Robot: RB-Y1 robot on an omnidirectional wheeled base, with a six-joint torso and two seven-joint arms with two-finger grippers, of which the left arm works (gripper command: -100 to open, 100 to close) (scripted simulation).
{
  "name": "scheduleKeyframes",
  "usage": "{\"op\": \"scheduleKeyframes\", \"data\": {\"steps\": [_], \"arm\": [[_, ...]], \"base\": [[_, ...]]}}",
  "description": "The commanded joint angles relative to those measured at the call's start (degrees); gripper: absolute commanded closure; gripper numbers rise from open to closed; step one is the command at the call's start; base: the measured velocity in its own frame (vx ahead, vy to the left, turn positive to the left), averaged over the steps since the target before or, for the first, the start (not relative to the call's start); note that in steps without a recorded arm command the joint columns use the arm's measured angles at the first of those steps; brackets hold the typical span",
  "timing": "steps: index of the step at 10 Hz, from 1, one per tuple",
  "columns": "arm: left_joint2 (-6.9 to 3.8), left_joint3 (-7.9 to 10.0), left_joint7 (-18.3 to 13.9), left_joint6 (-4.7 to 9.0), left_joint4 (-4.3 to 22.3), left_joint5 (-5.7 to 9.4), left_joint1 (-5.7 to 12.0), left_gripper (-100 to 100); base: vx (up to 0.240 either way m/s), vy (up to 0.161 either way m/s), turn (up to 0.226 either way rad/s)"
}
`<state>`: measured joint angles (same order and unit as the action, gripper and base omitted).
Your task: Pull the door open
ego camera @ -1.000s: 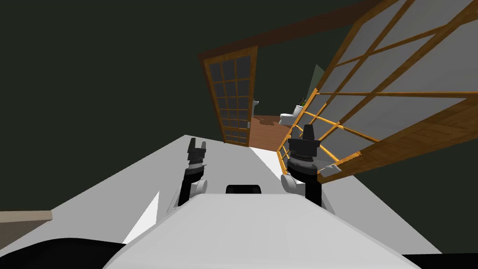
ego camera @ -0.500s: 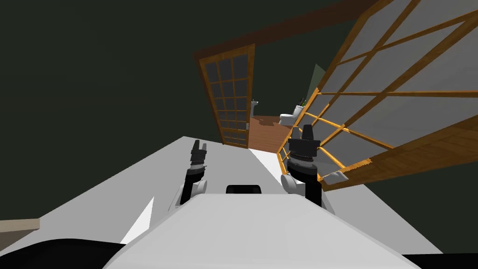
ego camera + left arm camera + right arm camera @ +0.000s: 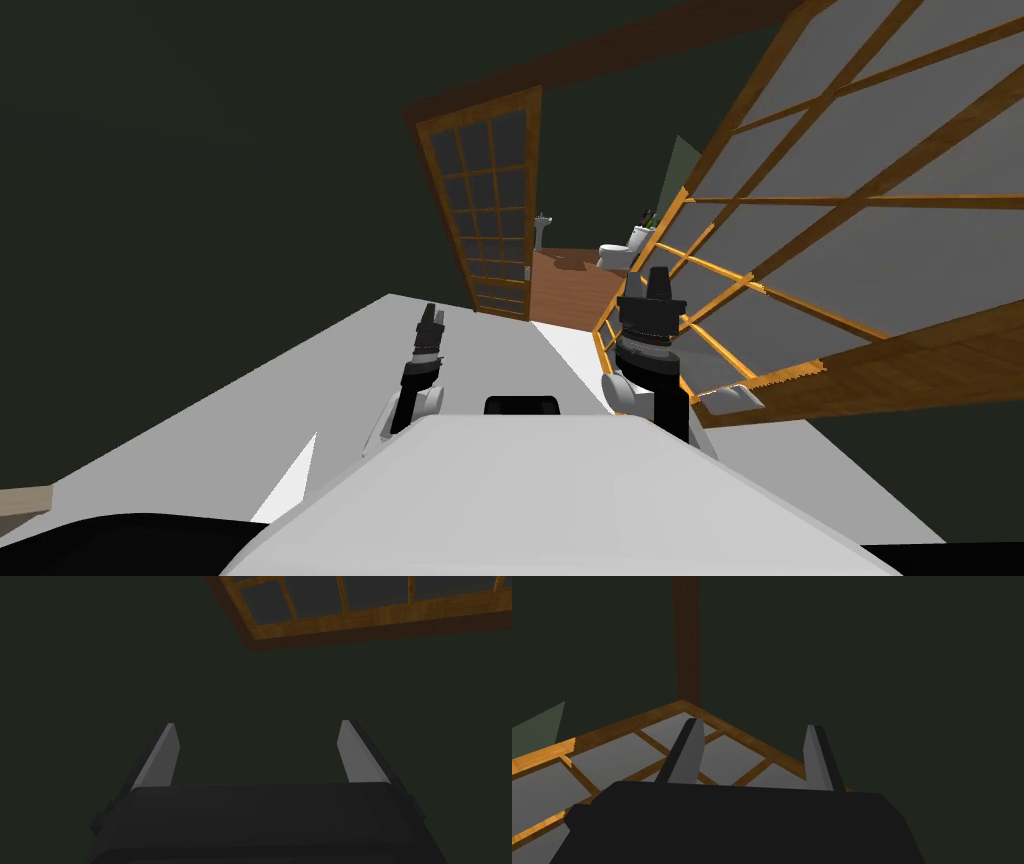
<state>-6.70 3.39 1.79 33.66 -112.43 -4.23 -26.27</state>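
Note:
Of two wooden doors with grey panes, the right one stands open and the left one is shut. The near right door [image 3: 830,200] slants wide across the right side, and its grey lever handle [image 3: 728,394] sits low on its edge, just right of my right forearm. The far left door [image 3: 485,205] stands beyond my hands. My right gripper [image 3: 658,280] is open beside the right door's edge, with nothing between its fingers [image 3: 689,748]; that door's panes [image 3: 612,756] lie behind them. My left gripper [image 3: 430,318] is open in free air, with a dark green wall behind its fingers [image 3: 357,751].
Through the gap between the doors I see a brown wooden floor [image 3: 570,280], a white toilet [image 3: 622,250] and a small pedestal sink [image 3: 541,228]. Dark green walls [image 3: 200,180] flank the doorway. Pale grey floor [image 3: 300,370] lies under my arms.
I have moved nearer the right door, its lower edge and lever handle shifting right and closer in my view. The left door has stayed shut. My left hand has turned edge-on; the right arm has stayed put.

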Motion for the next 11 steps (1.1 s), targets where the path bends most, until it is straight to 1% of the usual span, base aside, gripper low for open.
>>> {"op": "scheduleKeyframes", "data": {"steps": [1, 2, 3, 5, 11], "arm": [[-0.40, 0.29, 1.61, 1.11, 2.01, -0.84, 0.36, -100], [-0.59, 0.43, 2.32, 1.51, 2.93, -1.24, 0.60, -100], [-0.96, 0.71, 3.76, 2.33, 4.76, -2.06, 1.08, -100], [-1.32, 1.00, 5.29, 3.20, 6.72, -2.93, 1.60, -100], [-2.37, 1.94, 10.07, 5.93, 12.83, -5.66, 3.21, -100]], "base": [[0.124, -0.077, -0.006], [0.110, -0.070, -0.002], [0.138, -0.079, -0.009], [0.129, -0.068, -0.006], [0.094, -0.062, -0.005]]}}
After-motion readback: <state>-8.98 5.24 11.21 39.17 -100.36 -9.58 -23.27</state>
